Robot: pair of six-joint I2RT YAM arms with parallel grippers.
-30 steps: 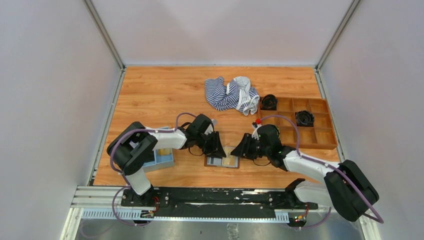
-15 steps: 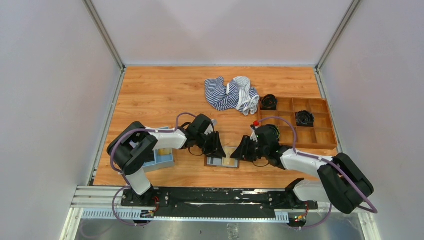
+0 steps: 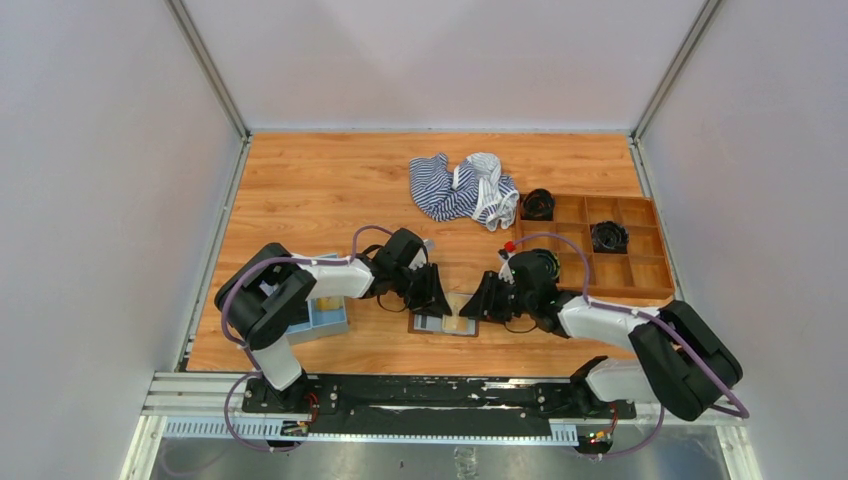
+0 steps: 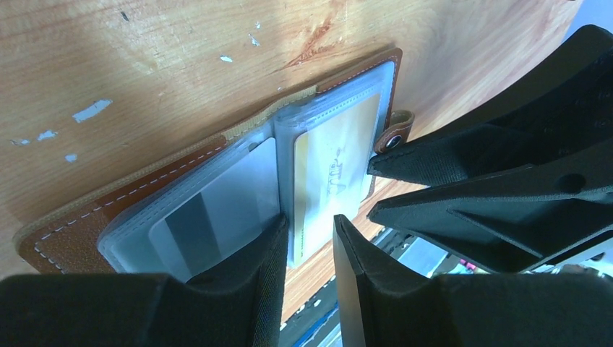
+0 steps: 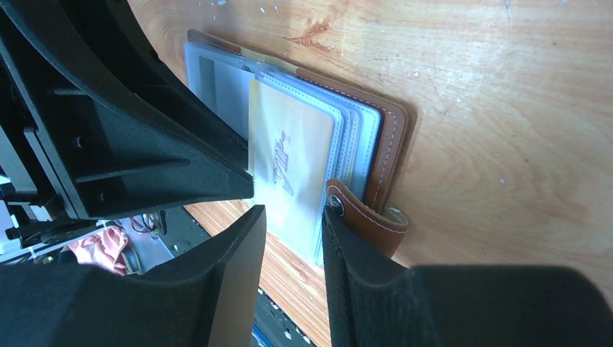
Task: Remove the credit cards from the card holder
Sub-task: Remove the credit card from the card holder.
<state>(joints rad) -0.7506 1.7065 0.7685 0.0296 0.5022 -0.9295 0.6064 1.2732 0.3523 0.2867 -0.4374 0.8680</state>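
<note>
The brown card holder [image 3: 443, 323] lies open on the table between both grippers. In the left wrist view it [image 4: 94, 213] shows clear pockets holding a greyish card [image 4: 209, 224] and a yellowish-gold card [image 4: 336, 163]. My left gripper [image 4: 311, 235] is narrowly open, with the gold card's lower edge between its fingers. My right gripper [image 5: 293, 224] is narrowly open around the gold card's [image 5: 293, 166] near end, beside the holder's snap strap [image 5: 365, 220]. The right fingers [image 4: 491, 181] also show in the left wrist view, close to the holder's edge.
A striped cloth [image 3: 462, 187] lies at the back. A brown compartment box [image 3: 625, 292] stands at the right with three black items [image 3: 608, 236]. A light-blue tray [image 3: 325, 318] sits under the left arm. The table's near edge and rail lie just below the holder.
My right gripper has come down slightly at the holder's right end. My left gripper has stayed almost still at the holder.
</note>
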